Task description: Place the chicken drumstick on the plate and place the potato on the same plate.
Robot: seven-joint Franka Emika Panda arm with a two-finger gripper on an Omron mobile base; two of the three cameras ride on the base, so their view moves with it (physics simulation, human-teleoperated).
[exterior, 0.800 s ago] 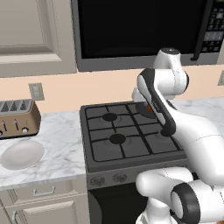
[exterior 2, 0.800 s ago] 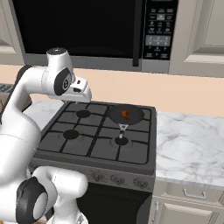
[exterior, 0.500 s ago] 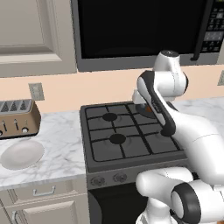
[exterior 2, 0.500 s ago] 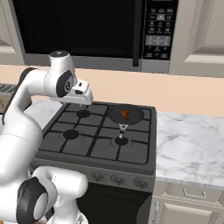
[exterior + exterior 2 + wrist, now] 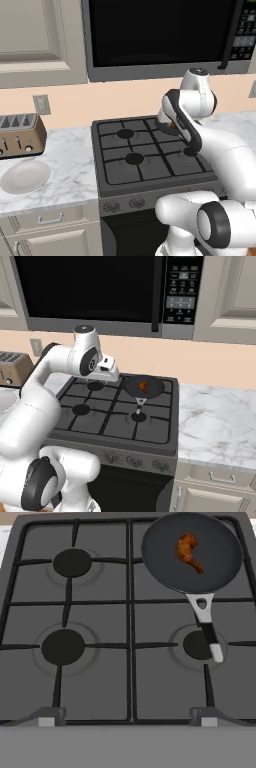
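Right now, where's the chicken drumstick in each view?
Left base view: I can't make it out; the arm covers the stove's back right.
Right base view: chicken drumstick in the dark pan, back right burner.
Hand view: upper right, in the pan.
Shared landmark: the stove.

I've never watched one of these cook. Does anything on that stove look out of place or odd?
Nothing spilled or broken. The one oddity: the pan on the back right burner holds a lone drumstick, and its handle sticks out over the front right burner. The plate sits bare by the toaster.
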